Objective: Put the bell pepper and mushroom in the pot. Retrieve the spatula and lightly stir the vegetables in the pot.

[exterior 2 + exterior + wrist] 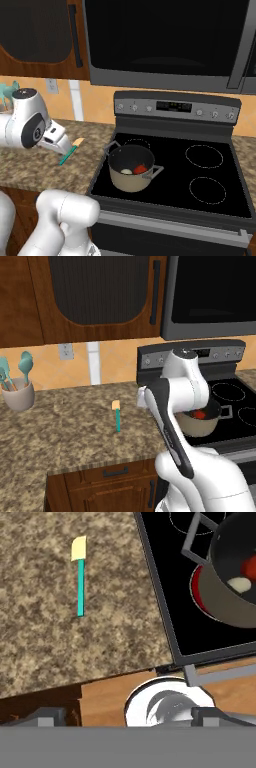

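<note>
The small glossy red bell pepper (141, 169) and the tiny pale mushroom (126, 171) already lie side by side in the round beige-sided pot (131, 181) on the black stove top (210, 165), so the step in hand is judged to be fetching the slim spatula with the thin teal handle and small flat tan blade (117, 415).

The main risk is a poor pickup. The spatula lies flat on the speckled brown granite bench (65, 431), thin and low, so fingers closing slightly off its line could skid it across the stone or clip only the blade. A descent that goes too deep would drive the fingertips into the bench. A second risk comes later: swinging back toward the stove, the arm could knock the pot's angular grey loop handle (112, 146).

The claw (61, 141) hangs above the bench near the stove's edge; its fingers are spread, and nothing appears between them. In the hand view the spatula lies ahead and to the left, well apart, with the pot off to the right.
</note>
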